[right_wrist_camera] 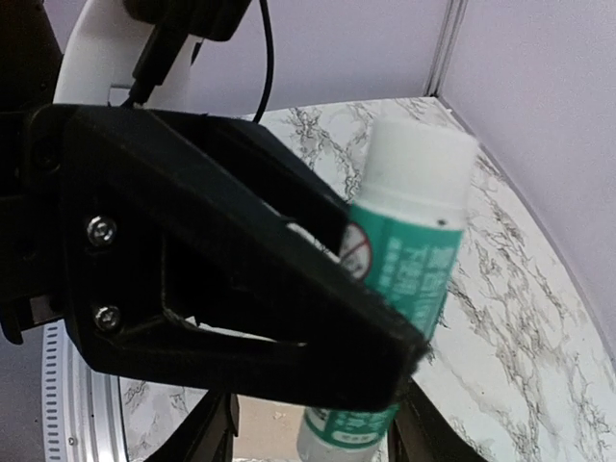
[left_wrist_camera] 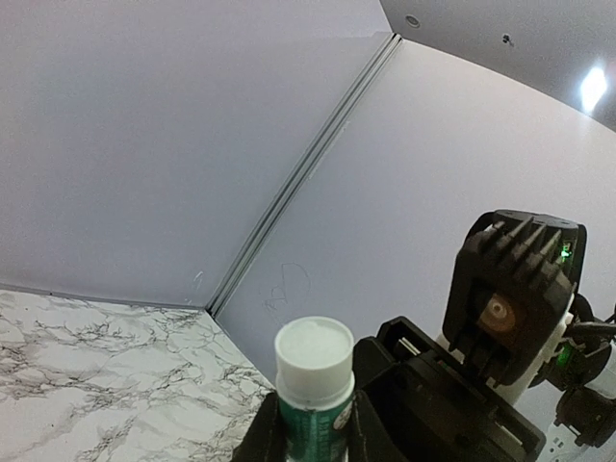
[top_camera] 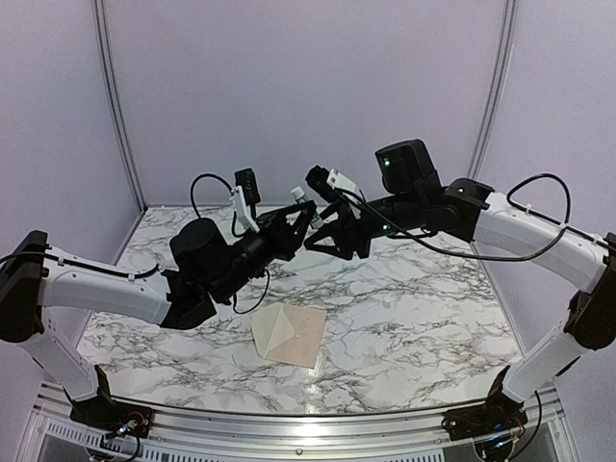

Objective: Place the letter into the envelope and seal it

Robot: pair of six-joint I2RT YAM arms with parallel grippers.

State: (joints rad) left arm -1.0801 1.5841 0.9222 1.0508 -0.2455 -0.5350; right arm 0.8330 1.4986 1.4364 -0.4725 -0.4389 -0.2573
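Observation:
My left gripper (top_camera: 298, 221) is raised high over the table and shut on a green and white glue stick (top_camera: 306, 206). In the left wrist view the stick's white cap (left_wrist_camera: 314, 358) stands up between my left gripper's (left_wrist_camera: 313, 435) fingers. My right gripper (top_camera: 323, 229) meets it from the right. In the right wrist view the stick (right_wrist_camera: 404, 260) slants across, and its near end lies between my right gripper's (right_wrist_camera: 313, 438) spread fingers, with a gap on each side. The envelope (top_camera: 289, 334) lies flat on the table below, its paler triangular flap to the left. I cannot tell the letter apart from it.
The marble table (top_camera: 414, 308) is enclosed by pale walls at the back and sides. The right arm's wrist and camera (left_wrist_camera: 510, 289) fill the right of the left wrist view. The left gripper's black finger (right_wrist_camera: 221, 260) blocks much of the right wrist view.

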